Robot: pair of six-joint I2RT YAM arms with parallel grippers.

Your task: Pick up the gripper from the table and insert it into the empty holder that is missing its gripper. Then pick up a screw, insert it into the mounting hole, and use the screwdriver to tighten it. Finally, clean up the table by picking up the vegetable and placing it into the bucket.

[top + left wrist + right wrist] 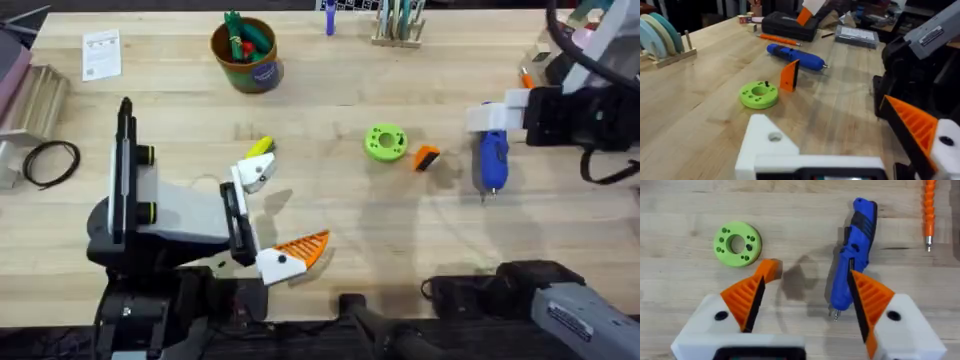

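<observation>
Right gripper [805, 305] hovering, fingers spread wide, holding nothing | gripper [427, 158] lying just beside green disc [385, 142], screwdriver [492, 160] alongside | right arm nearer | left gripper [262, 215] lacking one tip, fingers apart, empty.

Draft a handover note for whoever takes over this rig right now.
Left tool: open, empty; its holder has no orange tip.
Right tool: open, over the screwdriver, gripping nothing.
Orange fingertip lies on the table beside the green disc. Corn lies by the holder. Bucket stands at the far side.
Done: nothing yet.
Left: fit fingertip, screw it tight, put corn in bucket.
</observation>
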